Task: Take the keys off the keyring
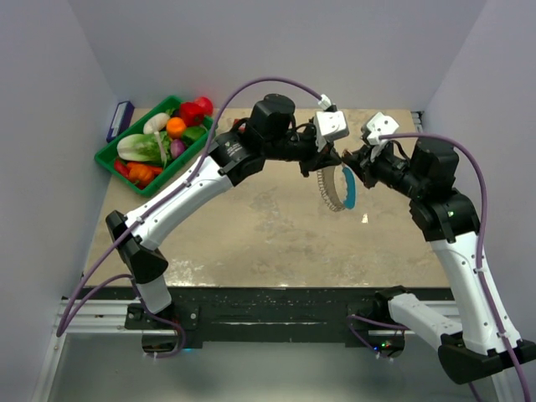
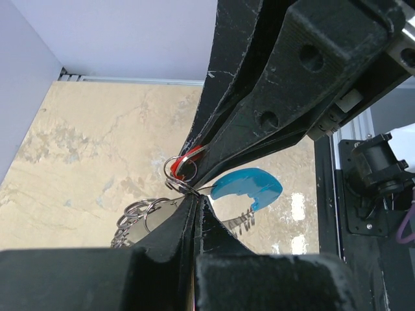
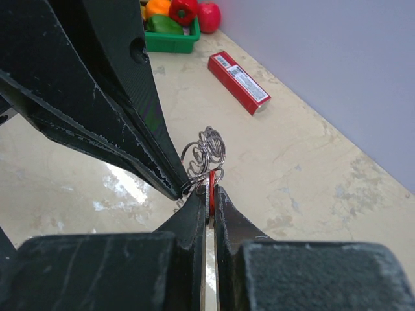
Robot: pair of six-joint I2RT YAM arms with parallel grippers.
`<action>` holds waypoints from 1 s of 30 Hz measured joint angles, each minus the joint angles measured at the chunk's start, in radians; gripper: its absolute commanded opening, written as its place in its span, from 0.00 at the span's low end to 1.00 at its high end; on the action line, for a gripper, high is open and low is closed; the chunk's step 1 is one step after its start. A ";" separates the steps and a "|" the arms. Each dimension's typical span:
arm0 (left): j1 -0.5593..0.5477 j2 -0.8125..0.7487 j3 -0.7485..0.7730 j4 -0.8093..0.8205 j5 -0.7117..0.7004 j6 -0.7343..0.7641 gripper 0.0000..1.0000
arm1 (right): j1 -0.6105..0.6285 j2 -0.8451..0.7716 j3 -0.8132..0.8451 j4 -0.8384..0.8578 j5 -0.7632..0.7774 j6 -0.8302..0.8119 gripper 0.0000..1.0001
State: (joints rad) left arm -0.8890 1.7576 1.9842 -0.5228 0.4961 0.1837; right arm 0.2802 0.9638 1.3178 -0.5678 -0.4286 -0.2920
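Observation:
The keyring (image 1: 333, 199) hangs in mid-air above the table's middle, its blue section (image 1: 350, 187) on the right. Both grippers meet at its top. My left gripper (image 2: 194, 196) is shut on the thin ring beside the blue section (image 2: 247, 187), with silvery keys (image 2: 137, 217) bunched to its left. My right gripper (image 3: 211, 189) is shut on the key with the red part (image 3: 212, 183); the silvery keys (image 3: 206, 150) coil just beyond its tips. The right gripper's fingers (image 2: 259, 123) cross the left wrist view, and the left gripper's fingers (image 3: 117, 103) cross the right wrist view.
A green bin (image 1: 106, 157) of toy vegetables stands at the far left. A long red box (image 3: 238, 81) lies near the back wall. A blue box (image 1: 120, 121) leans on the left wall. A small pale spot of glare shows on the table under the right arm.

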 measured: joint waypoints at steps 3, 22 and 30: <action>0.000 0.001 0.000 -0.003 0.006 -0.007 0.00 | 0.000 0.000 0.000 -0.005 0.000 -0.026 0.00; -0.002 0.015 -0.005 0.004 0.024 -0.098 0.00 | 0.001 -0.002 0.024 -0.107 -0.008 -0.274 0.00; -0.002 0.015 -0.019 0.025 0.024 -0.122 0.00 | 0.001 -0.002 0.059 -0.185 -0.008 -0.363 0.00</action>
State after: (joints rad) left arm -0.8906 1.7729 1.9652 -0.4980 0.5201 0.0616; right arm 0.2810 0.9619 1.3769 -0.7525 -0.4366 -0.6548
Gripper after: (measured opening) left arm 0.017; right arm 0.038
